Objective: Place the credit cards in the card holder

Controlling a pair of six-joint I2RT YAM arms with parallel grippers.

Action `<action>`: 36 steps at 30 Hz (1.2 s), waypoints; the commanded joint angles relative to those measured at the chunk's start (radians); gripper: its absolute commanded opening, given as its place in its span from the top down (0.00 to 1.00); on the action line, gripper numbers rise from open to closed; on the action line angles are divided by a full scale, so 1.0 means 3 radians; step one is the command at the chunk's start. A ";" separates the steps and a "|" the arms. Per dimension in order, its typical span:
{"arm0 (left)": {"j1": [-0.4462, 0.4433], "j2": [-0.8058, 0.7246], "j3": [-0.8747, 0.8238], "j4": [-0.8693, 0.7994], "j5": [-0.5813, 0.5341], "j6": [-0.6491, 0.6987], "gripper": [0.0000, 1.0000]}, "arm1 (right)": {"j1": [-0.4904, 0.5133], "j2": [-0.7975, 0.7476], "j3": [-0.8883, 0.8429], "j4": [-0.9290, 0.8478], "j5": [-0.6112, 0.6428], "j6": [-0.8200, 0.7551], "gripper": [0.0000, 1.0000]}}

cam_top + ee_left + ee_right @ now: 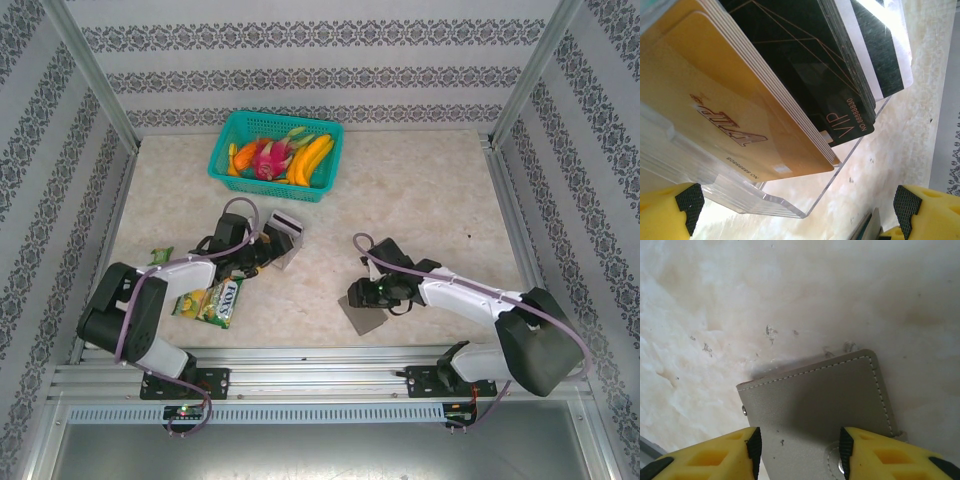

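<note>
The grey wallet point(820, 405) lies closed on the pale marbled table point(790, 290), reaching from the centre toward 5 o'clock, with white stitching along its edge. The right gripper point(800, 442) shows yellow fingers point(705, 457) at 7 and 5 o'clock, standing apart with the wallet's face between them.

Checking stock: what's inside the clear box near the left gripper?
Gold cards, black VIP cards and a white striped card stand inside the clear box. Each stack hides the cards behind its front one.

A teal basket point(265, 187) of fruit point(310, 160) stands beyond a snack packet point(215, 300).
</note>
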 commanded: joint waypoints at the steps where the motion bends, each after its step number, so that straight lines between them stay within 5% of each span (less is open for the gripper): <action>1: -0.0036 0.0139 0.0132 0.0270 0.0016 0.0006 0.00 | 0.0076 0.0221 -0.0012 0.0108 0.0130 0.0305 0.54; 13: -0.0037 -0.0342 0.0077 -0.0236 -0.0030 0.0236 0.00 | 0.0459 0.0364 0.0021 0.1204 0.0298 0.1430 0.57; 20: -0.0153 -0.1134 -0.0343 -0.0502 -0.0054 0.0113 0.03 | 0.0371 -0.0377 0.0205 -0.0189 0.0950 0.0707 0.54; 26: -0.0417 -0.1432 -0.0525 -0.0593 -0.0181 -0.0054 0.09 | 0.0043 -0.0681 -0.0190 -0.0039 0.0238 0.0503 0.66; 36: -0.0832 -0.0832 -0.0277 -0.0419 -0.0214 -0.0148 0.15 | 0.0338 -0.0328 -0.0342 0.0448 0.0094 0.0758 0.78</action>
